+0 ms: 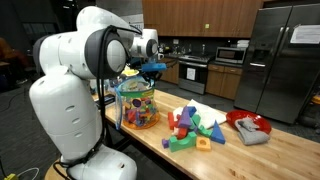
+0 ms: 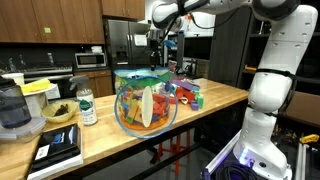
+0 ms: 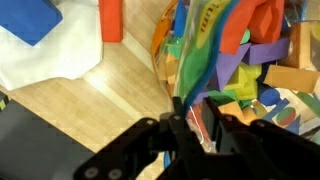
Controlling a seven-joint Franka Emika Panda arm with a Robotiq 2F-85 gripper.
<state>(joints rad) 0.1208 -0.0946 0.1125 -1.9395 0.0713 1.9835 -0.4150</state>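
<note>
A clear plastic jar (image 1: pixel 137 103) (image 2: pixel 147 105) packed with colourful foam shapes stands on the wooden counter (image 1: pixel 270 155). My gripper (image 1: pixel 152 72) (image 2: pixel 157 62) hangs straight down over the jar's top edge. In the wrist view the gripper (image 3: pixel 192 105) has its two black fingers on either side of the jar's clear rim (image 3: pixel 160 60), one inside among the shapes and one outside. A narrow gap shows between the fingers with the thin rim in it. I cannot tell whether the pads touch the rim.
Loose foam blocks (image 1: pixel 195 128) lie on white paper beside the jar. A red bowl (image 1: pixel 248 125) with a grey cloth sits further along. A spray bottle (image 2: pixel 87 105), a blender (image 2: pixel 12 110) and a small bowl (image 2: pixel 58 113) stand on the jar's opposite side.
</note>
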